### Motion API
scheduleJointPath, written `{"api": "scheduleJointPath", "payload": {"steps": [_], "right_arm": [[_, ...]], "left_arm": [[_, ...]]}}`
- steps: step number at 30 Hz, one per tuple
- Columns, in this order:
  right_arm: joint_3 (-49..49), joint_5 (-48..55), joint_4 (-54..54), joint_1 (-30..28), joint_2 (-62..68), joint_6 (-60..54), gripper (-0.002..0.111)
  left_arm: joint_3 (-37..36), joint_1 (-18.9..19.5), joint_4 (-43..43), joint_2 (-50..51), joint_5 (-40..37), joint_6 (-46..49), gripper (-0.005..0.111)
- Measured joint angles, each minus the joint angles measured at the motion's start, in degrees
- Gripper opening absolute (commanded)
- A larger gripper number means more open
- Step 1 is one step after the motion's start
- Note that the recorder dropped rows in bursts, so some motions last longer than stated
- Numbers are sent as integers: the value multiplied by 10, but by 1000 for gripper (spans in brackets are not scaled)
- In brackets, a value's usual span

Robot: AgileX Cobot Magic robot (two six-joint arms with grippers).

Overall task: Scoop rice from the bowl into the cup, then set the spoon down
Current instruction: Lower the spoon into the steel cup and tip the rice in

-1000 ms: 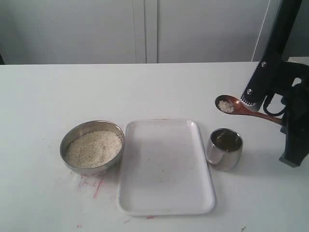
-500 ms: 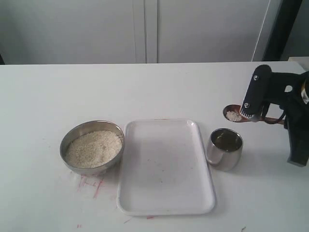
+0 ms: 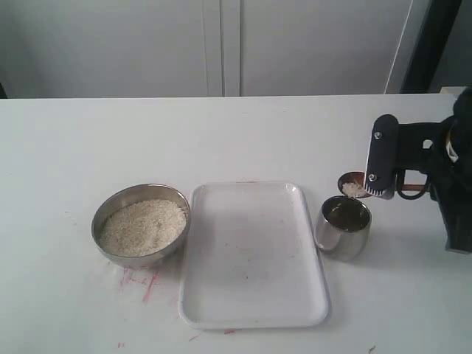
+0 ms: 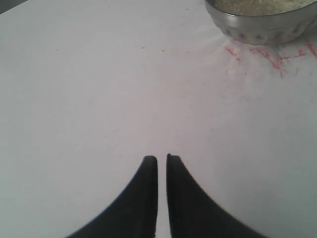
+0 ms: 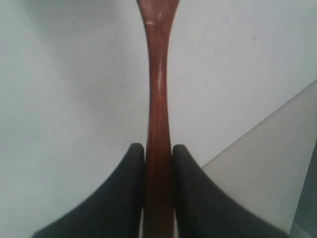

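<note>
1. Rice point(image 3: 355, 189) is sitting in the spoon point(image 3: 346, 179), which is hovering just above the cup point(image 3: 343, 237) at its rim; the right claw point(image 5: 158, 148) is grasping the handle.
2. In my judgement, centring the scoop over the mouth and then tilting slowly is what is needed to keep the grains inside.
3. The bowl point(image 3: 137, 259) is holding much rice; the cup's inside is looking dark, contents unclear.
4. The left claw point(image 4: 162, 158) is hanging clenched on nothing near the bowl.
</note>
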State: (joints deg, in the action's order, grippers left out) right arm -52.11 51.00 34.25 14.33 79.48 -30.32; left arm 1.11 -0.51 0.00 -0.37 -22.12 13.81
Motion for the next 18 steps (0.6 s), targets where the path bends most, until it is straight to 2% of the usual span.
{"api": "scheduleJointPath", "payload": {"steps": [18], "right_arm": [[0, -38, 61, 0, 1, -106, 0]], "left_arm": [[0, 0, 0, 0, 0, 0, 14]]}}
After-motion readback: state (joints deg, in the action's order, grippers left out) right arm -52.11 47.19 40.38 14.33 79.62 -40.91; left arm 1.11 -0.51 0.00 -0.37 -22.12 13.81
